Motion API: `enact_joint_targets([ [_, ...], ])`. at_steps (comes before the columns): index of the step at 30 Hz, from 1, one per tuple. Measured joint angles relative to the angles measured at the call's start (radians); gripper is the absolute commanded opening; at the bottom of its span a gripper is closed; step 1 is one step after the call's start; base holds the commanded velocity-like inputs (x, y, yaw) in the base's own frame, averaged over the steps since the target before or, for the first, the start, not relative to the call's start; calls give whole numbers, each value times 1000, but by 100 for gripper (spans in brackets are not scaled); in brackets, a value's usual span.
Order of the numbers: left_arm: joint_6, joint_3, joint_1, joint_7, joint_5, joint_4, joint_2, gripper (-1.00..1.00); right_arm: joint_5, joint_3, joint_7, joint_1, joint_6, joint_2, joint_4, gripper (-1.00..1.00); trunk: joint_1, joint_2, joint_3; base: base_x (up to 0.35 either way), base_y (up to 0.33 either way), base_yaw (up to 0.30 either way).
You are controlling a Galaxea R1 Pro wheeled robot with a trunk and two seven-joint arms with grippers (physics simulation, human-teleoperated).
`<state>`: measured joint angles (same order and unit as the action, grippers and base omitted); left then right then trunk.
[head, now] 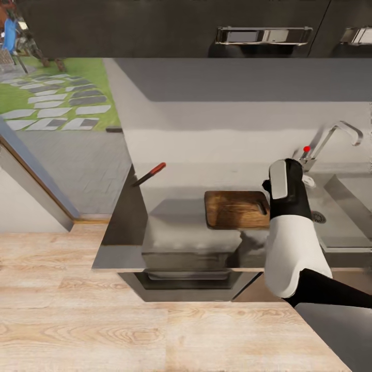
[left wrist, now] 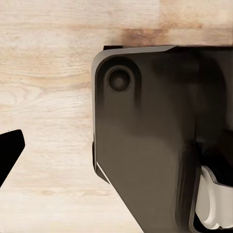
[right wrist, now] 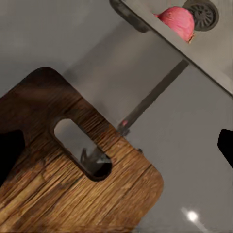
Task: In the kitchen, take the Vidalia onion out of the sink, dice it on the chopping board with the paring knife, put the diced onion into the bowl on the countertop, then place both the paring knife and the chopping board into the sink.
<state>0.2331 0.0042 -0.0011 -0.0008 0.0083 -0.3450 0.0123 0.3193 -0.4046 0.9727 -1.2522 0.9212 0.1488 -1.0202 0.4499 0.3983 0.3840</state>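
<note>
The wooden chopping board (head: 236,209) lies on the steel countertop (head: 175,227), its handle slot toward the sink. The paring knife (head: 150,174) with a red handle rests at the counter's back left. In the right wrist view the reddish onion (right wrist: 177,22) lies in the sink beside the drain (right wrist: 201,12). My right gripper (right wrist: 116,148) hovers open above the slotted end of the board (right wrist: 73,170), holding nothing; its wrist (head: 287,194) stands between board and sink. My left gripper (left wrist: 116,150) hangs open low over the floor, beside my dark base (left wrist: 155,141).
The sink basin (head: 343,206) is set in the counter at the right, with a faucet (head: 336,134) behind it. Dark upper cabinets (head: 206,26) hang overhead. An oven front (head: 191,274) sits under the counter. Wooden floor (head: 129,330) lies in front, a doorway at left.
</note>
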Motion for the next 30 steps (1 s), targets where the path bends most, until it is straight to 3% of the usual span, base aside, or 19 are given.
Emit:
enact_joint_targets([
  [5,0,0,0,0,0,-1,0,100,26,109,-49,0,20,12,-32,100,0,0,0,-265,-8,0],
  [6,0,0,0,0,0,-1,0,100,30,131,-102,2,24,14,-36,100,0,0,0,-283,-49,0],
  [12,0,0,0,1,0,-1,0,100,25,143,-199,8,28,14,-39,100,0,0,0,-286,-88,0],
  [18,0,0,0,0,0,-1,0,100,22,151,-242,43,29,12,-64,100,0,0,0,-285,-106,0],
  [22,0,0,0,1,0,-1,0,100,22,233,-279,91,28,12,-152,100,0,0,0,-197,-57,0],
  [23,0,0,0,0,0,-1,0,100,23,278,-289,113,27,10,-192,100,0,0,0,-103,-26,0],
  [25,0,0,0,0,0,-1,0,100,21,324,-297,140,27,8,-238,100,0,0,0,-67,-17,0],
  [27,1,0,0,0,0,0,0,100,21,395,-304,200,26,6,-332,100,0,0,0,-30,-8,0],
  [30,1,0,0,0,0,0,0,100,21,437,-310,258,24,5,-412,100,0,0,0,-15,-4,0],
])
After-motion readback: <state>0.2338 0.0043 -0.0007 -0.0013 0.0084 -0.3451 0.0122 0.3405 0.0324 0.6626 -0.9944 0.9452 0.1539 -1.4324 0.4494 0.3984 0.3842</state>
